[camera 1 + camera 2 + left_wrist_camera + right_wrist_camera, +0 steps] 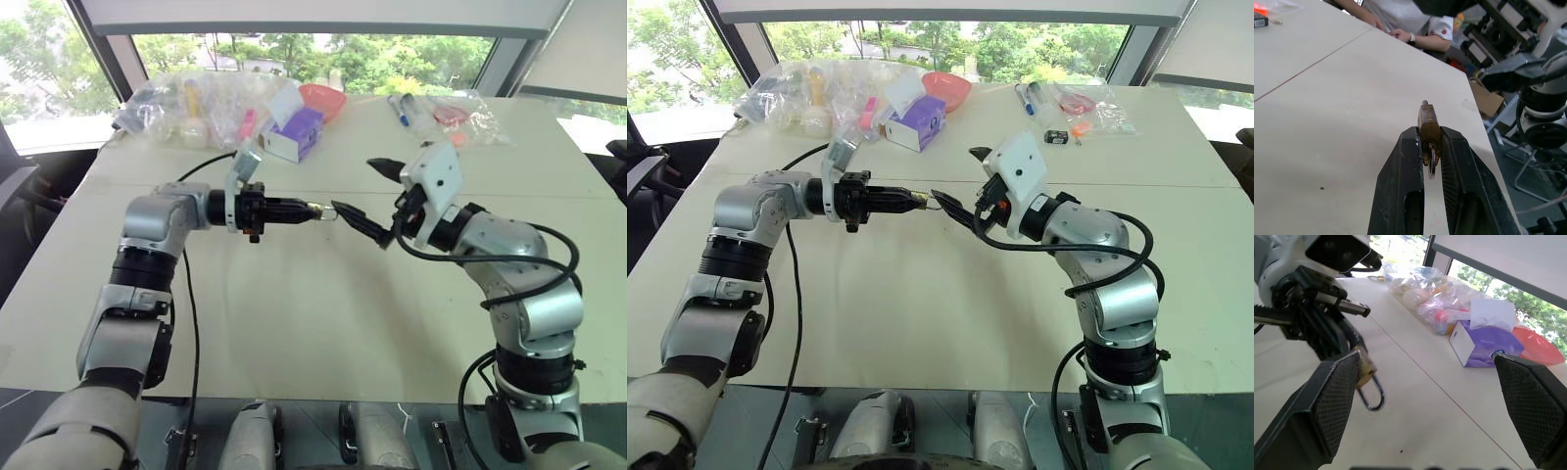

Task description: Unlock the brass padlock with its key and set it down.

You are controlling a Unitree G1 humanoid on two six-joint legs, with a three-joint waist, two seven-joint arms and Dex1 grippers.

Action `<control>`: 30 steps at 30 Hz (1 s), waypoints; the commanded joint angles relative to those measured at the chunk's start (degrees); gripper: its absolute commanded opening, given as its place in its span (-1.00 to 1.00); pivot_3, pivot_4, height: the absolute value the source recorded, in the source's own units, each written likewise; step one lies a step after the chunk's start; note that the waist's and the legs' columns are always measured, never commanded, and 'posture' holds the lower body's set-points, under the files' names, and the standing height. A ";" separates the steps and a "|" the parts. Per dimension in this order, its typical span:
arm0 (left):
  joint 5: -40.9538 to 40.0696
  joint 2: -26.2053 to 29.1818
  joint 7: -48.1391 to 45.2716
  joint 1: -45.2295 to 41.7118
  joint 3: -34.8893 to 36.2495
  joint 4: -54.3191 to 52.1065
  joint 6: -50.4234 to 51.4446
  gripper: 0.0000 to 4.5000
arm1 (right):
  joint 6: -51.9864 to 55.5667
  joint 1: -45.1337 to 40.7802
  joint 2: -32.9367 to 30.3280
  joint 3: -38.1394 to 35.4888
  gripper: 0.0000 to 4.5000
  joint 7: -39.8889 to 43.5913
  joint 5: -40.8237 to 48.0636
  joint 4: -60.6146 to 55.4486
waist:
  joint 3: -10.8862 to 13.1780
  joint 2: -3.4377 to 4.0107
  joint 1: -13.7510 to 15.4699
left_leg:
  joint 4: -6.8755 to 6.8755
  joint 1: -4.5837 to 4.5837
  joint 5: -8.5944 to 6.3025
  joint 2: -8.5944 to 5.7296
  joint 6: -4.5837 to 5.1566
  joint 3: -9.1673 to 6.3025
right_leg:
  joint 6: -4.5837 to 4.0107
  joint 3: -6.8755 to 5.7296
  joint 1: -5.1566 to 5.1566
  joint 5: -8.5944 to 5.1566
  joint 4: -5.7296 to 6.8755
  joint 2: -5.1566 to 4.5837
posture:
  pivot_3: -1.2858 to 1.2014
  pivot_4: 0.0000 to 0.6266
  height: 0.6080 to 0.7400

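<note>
The brass padlock (pixel 1428 122) is pinched between the fingers of my left gripper (pixel 1428 134), which is shut on it and holds it level in the air over the middle of the white table (pixel 294 323). A small silvery key ring (pixel 1431 166) hangs at the padlock's base, between the fingers. The padlock's grey shackle (pixel 1371 396) loops out toward my right gripper (pixel 353 184). That gripper stands wide open, one fingertip (pixel 338 208) right beside the padlock (pixel 316 211) and the other well above it. I cannot tell whether the shackle is released.
At the table's far edge lie clear plastic bags (pixel 186 108) of items, a purple tissue box (pixel 294 134), a red bowl (pixel 323 98), a marker (pixel 397 108) and a small black object with an orange piece (pixel 1058 137). A person's arm (pixel 1415 36) rests on the table's side.
</note>
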 commanded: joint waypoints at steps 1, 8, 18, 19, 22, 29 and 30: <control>-2.84 0.51 -0.74 -0.45 0.32 -5.46 1.45 -1.00 | -1.53 -1.02 -0.89 0.42 0.98 -1.30 0.65 -0.26 | 0.00 0.00 -0.05 | 0.00 0.00 0.00 0.00 0.00 0.00 | 0.00 0.00 0.00 0.00 -0.01 0.00 | 0.03 -0.52 0.92; -4.94 1.13 0.33 -0.29 1.66 -7.71 3.54 -1.00 | -3.52 0.30 -3.12 1.07 0.98 -1.71 0.79 2.51 | 0.00 0.00 -0.13 | 0.00 0.00 -0.03 0.00 0.05 -0.01 | 0.00 0.00 0.00 0.00 -0.01 0.01 | 0.03 -0.52 0.92; -7.71 2.50 0.95 -0.11 1.95 -9.31 4.52 -1.00 | -4.60 1.85 -5.20 2.18 0.98 -0.80 1.76 4.52 | 0.00 0.00 -0.07 | 0.00 0.00 -0.03 0.00 0.05 -0.02 | 0.00 0.00 0.00 0.00 -0.01 0.00 | 0.03 -0.52 0.92; -7.68 2.51 0.98 -0.25 1.87 -9.06 4.24 -1.00 | -4.43 2.05 -5.42 2.25 0.98 -0.57 2.02 4.54 | 0.00 0.00 -0.07 | -0.01 0.00 -0.03 0.00 0.05 -0.02 | 0.00 0.00 0.00 0.00 -0.01 0.00 | 0.03 -0.52 0.92; -7.43 2.47 0.95 -0.64 1.56 -8.00 3.39 -1.00 | -3.98 2.56 -6.06 2.32 0.98 -0.19 2.95 4.27 | 0.00 0.00 -0.10 | 0.00 0.00 -0.03 0.00 0.05 -0.02 | 0.00 0.00 0.00 0.00 -0.01 0.00 | 0.03 -0.52 0.92; -5.54 0.72 2.42 -1.74 0.59 -2.94 0.51 -1.00 | -2.69 4.13 -8.22 0.50 0.98 -0.80 4.18 3.10 | 0.00 0.00 0.01 | 0.00 0.00 -0.03 0.00 0.06 -0.02 | 0.00 0.00 0.00 0.00 -0.01 0.01 | 0.03 -0.52 0.92; -5.13 -0.08 3.07 -2.26 0.65 -1.12 -0.08 -1.00 | -2.18 4.91 -9.04 -0.54 0.98 -0.82 4.54 2.63 | 0.00 0.00 0.22 | 0.00 0.00 -0.04 -0.01 0.07 -0.02 | 0.00 0.00 0.00 0.00 -0.02 0.00 | 0.03 -0.52 0.92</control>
